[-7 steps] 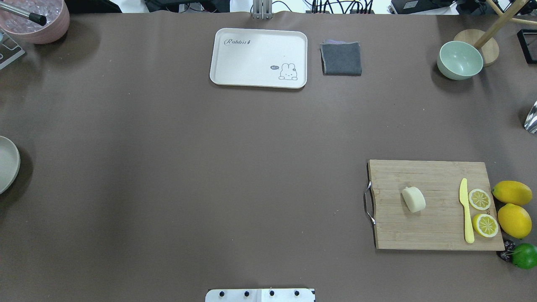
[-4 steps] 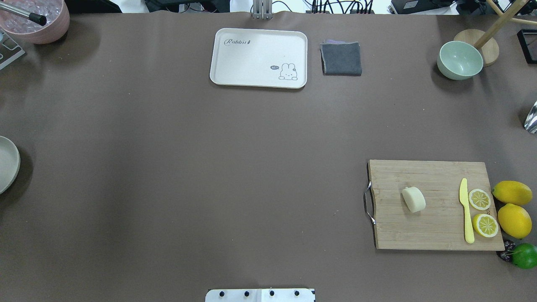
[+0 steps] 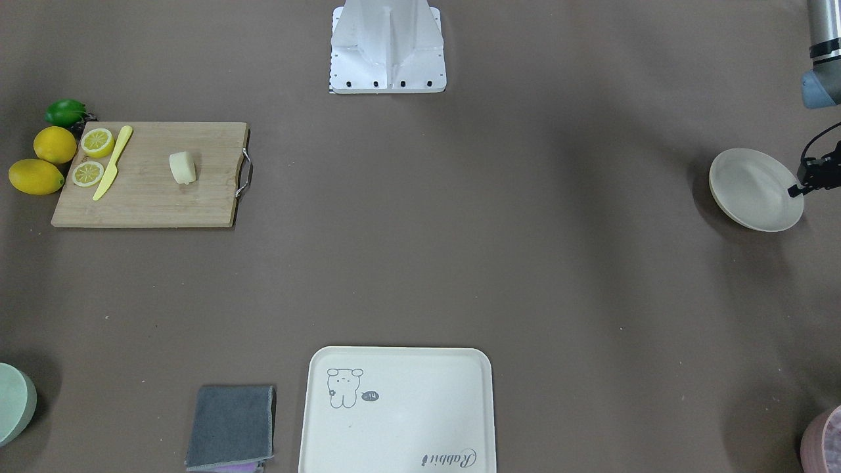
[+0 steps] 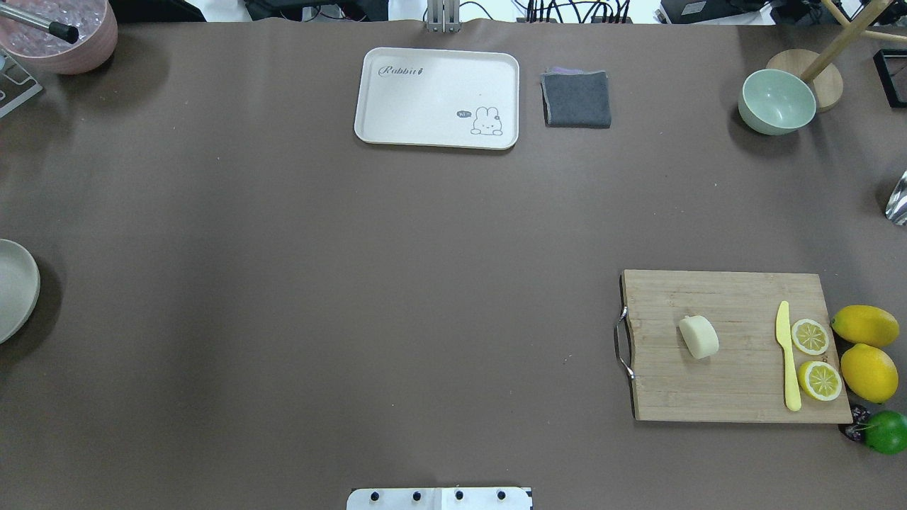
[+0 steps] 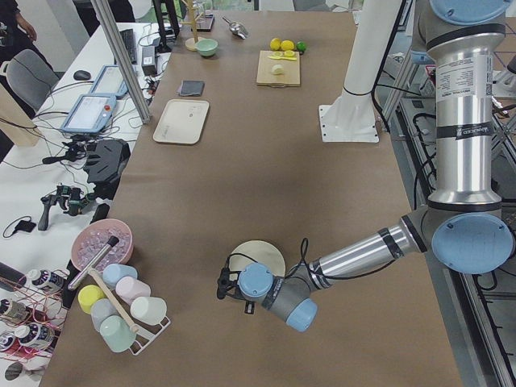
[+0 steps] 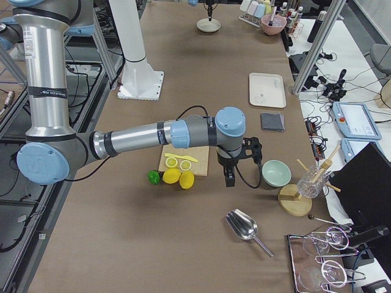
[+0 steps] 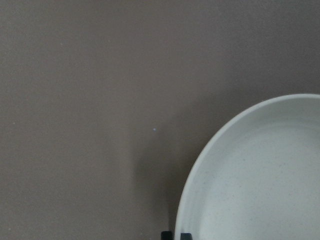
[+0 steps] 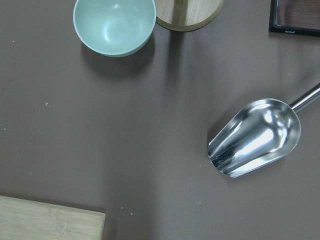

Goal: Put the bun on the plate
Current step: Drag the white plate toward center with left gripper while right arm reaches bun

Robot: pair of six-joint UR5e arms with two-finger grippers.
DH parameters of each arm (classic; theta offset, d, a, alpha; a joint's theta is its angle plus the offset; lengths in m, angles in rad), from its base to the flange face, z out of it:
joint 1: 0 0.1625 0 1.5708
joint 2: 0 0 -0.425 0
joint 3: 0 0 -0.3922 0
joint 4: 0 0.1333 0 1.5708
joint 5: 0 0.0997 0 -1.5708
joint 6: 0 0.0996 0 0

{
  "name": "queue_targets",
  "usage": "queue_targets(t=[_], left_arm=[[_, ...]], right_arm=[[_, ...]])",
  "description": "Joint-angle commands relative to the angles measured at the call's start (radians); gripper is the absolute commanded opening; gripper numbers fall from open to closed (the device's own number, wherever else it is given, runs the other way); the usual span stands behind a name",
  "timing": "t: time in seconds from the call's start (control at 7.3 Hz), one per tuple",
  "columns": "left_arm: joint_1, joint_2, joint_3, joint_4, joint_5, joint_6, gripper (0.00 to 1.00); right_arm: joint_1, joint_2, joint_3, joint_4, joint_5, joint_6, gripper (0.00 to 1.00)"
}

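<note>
The pale cream bun lies on the wooden cutting board at the table's right, also seen in the front view as the bun. The off-white plate sits at the far left edge, tilted in the front view of the plate. My left gripper is shut on the plate's outer rim; its fingertips show at the rim of the plate. My right gripper hangs beyond the board's far end, near the green bowl; whether it is open or shut I cannot tell.
On the board lie a yellow knife and two lemon slices; whole lemons and a lime sit beside it. A cream tray, grey cloth, green bowl and metal scoop lie farther back.
The plate has shifted a little rightward and toward the robot in the overhead view, showing more of itself. Bun and board have not moved.
</note>
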Motion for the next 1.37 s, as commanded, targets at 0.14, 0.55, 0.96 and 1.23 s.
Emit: queue_targets(t=[0.14, 0.55, 0.96, 1.23], left_arm=[[-0.051, -0.079, -0.116, 0.178, -0.181, -0.015, 0.0], [-0.048, -0.086, -0.367, 0.216, -0.195, -0.407, 0.0], [0.221, -0.131, -0.503, 0.113, 0.083, -0.785, 0.0], [0.408, -0.226, -0.535, 0.116, 0.269, -0.994, 0.0]], right_arm=[[-0.005, -0.011, -0.017, 0.09, -0.004, 0.004, 1.0], [-0.116, 0.051, -0.001, 0.105, -0.002, 0.128, 1.0], [-0.454, 0.165, 0.0, 0.388, -0.155, 0.659, 1.0], [-0.566, 0.174, 0.032, 0.403, -0.199, 0.724, 1.0]])
